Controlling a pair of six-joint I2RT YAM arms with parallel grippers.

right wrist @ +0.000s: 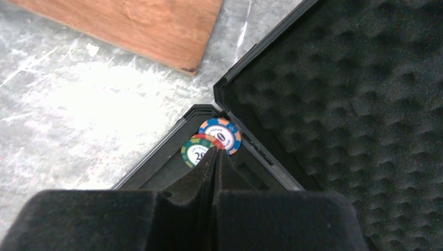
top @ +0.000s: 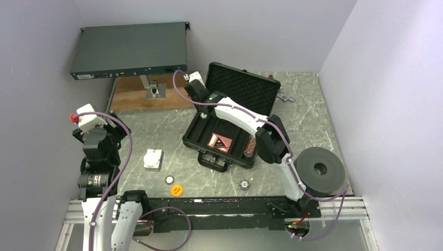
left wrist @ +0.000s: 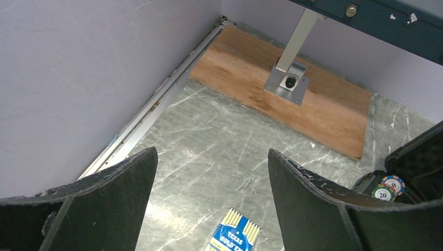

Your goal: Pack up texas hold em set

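Loading the loose pieces into the open case (top: 243,88) looks to be the step in hand, and it is far from done. The case sits mid-tabletop (top: 313,115) with its foam-lined lid propped up at the far side. A red card deck (top: 221,141) and a row of chips (top: 251,148) lie in its base.

The right gripper (right wrist: 214,154) hangs over the far-left corner of the case base, its fingers pressed flat together with nothing between them. Just beyond and below their tips, a green chip (right wrist: 194,152) and a blue chip (right wrist: 222,135) overlap in that corner. I cannot tell whether the fingers touch them.

The left gripper (left wrist: 213,154) is well to the left of the case, above bare tabletop, its fingers spread wide and empty. A blue-and-white card deck (left wrist: 232,235) lies just below and ahead of them.

Outside the case, in front of its handle side, lie a white chip (top: 170,179), an orange disc (top: 176,190) and another chip (top: 244,184).

Next, I judge, the right fingers must lift clear of the corner. The left fingers could then drop around the deck and carry it over the case rim.
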